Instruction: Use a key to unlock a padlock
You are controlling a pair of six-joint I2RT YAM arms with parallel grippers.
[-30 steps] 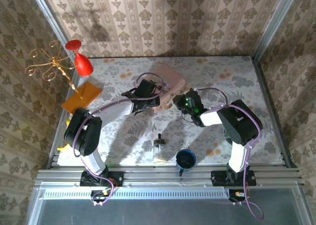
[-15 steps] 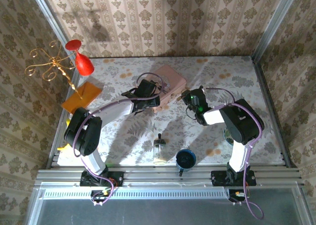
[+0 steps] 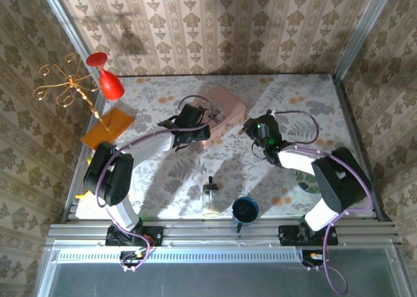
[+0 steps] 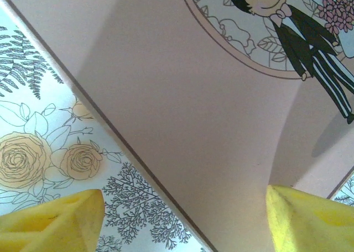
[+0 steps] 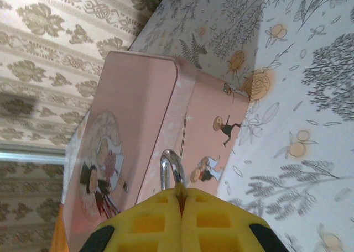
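Right wrist view tells me most: the right gripper (image 5: pixel 180 199) is closed on the padlock (image 5: pixel 171 168), over the middle of the worktop (image 3: pixel 195 173) and near the box (image 5: pixel 138 108). Only the silvery shackle sticks out between the pads. I judge the padlock light, hard and a little slippery, best held by its body so the keyhole stays free. Left wrist view adds the left gripper (image 4: pixel 185 216), open and holding nothing, over the box's edge.
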